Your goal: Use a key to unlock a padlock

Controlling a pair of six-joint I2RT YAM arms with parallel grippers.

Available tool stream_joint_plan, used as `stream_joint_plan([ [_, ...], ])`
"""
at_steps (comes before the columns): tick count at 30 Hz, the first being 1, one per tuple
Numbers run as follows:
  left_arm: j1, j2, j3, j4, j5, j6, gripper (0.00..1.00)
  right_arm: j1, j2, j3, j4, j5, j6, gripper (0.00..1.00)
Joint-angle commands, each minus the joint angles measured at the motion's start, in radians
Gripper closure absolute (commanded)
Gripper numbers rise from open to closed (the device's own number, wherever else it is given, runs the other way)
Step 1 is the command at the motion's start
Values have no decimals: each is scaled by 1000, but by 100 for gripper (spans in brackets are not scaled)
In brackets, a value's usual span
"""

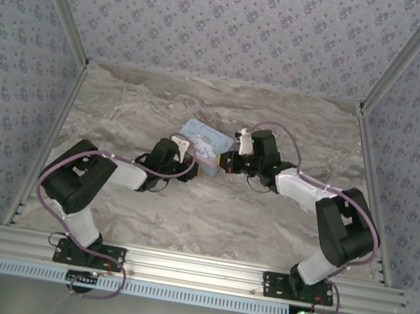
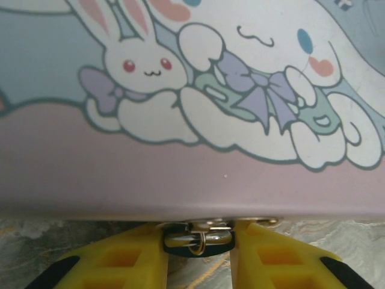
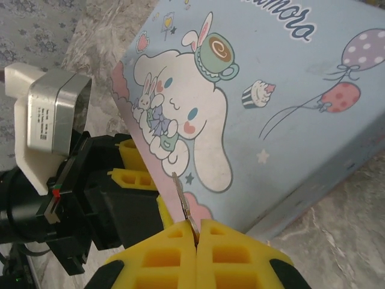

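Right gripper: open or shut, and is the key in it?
Shut on the key: in the right wrist view the right gripper has its yellow fingers pressed together, the thin metal blade pinched between their tips.

1. I see my left arm [image 1: 102, 175] reaching forward and inward, elbow out left. The left pincer [image 2: 200, 256] has a narrow gap between its yellow fingers [image 2: 129, 262].
2. My right arm [image 1: 312, 194] mirrors it, and the right pincer [image 3: 196, 233] has its fingers pressed together.
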Motion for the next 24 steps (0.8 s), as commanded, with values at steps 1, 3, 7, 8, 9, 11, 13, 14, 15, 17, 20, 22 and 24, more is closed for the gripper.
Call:
stream_joint_plan([
  [1,-18,-42,41,-20,-11,-30,72,7,-67,-58,2,45,-66,100],
  [3,-20,-55,46,-28,-7,-62,73,15,-104,-100,-2,71,-100,100],
  [7,-37,-91,58,-57,-24,-126,77,50,-175,-178,-3,148,-174,100],
  [8,-45,-100,63,-74,-36,-143,77,63,-190,-196,0,169,-192,100],
  [9,-52,-107,72,-95,-46,-157,77,77,-202,-213,4,187,-213,100],
  [11,-63,-114,90,-136,-56,-188,77,102,-218,-239,16,214,-245,100],
  [13,-74,-117,108,-158,-56,-226,78,118,-226,-268,40,236,-268,100],
  [14,-79,-117,112,-163,-56,-243,78,123,-228,-285,56,243,-273,100],
  [15,-83,-117,118,-166,-56,-260,78,125,-228,-300,75,246,-276,100],
  [17,-94,-113,126,-168,-52,-297,78,130,-230,-330,120,253,-282,100],
  [20,-101,-110,147,-187,-52,-364,78,151,-228,-357,153,278,-305,100],
  [22,-101,-109,156,-195,-50,-409,78,164,-228,-373,179,294,-319,100],
  [24,-101,-110,161,-199,-48,-452,78,171,-227,-384,199,301,-326,100],
])
